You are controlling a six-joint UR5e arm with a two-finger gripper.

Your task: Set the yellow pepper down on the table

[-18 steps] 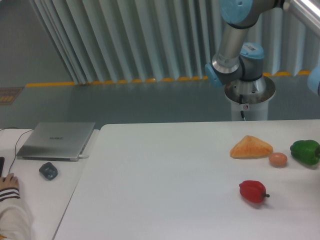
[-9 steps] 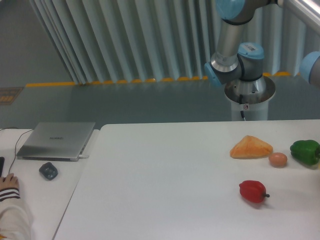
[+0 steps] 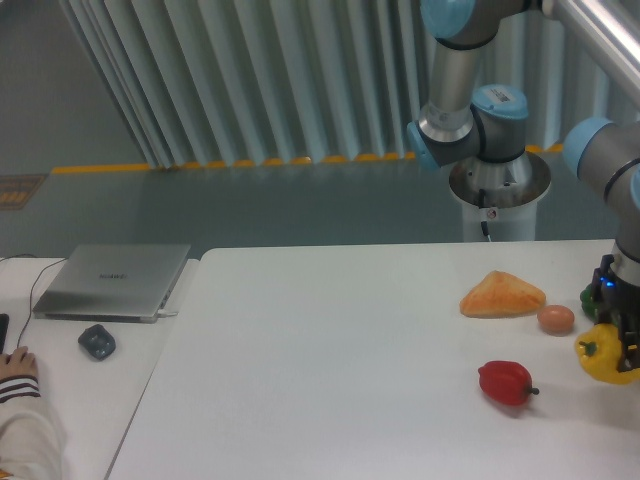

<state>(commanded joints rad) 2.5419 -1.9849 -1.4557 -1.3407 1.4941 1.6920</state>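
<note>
1. The white table (image 3: 330, 380) has lots of bare room on its left and middle.
2. The yellow pepper (image 3: 605, 355) is shiny and bumpy, at the right edge of the view.
3. The gripper (image 3: 628, 345) is clamped on it.
4. The red pepper (image 3: 507, 382), egg (image 3: 556, 319), bread (image 3: 501, 295) and green pepper (image 3: 590, 297) sit close by.

gripper (image 3: 628, 335) at right edge, above the table
</note>
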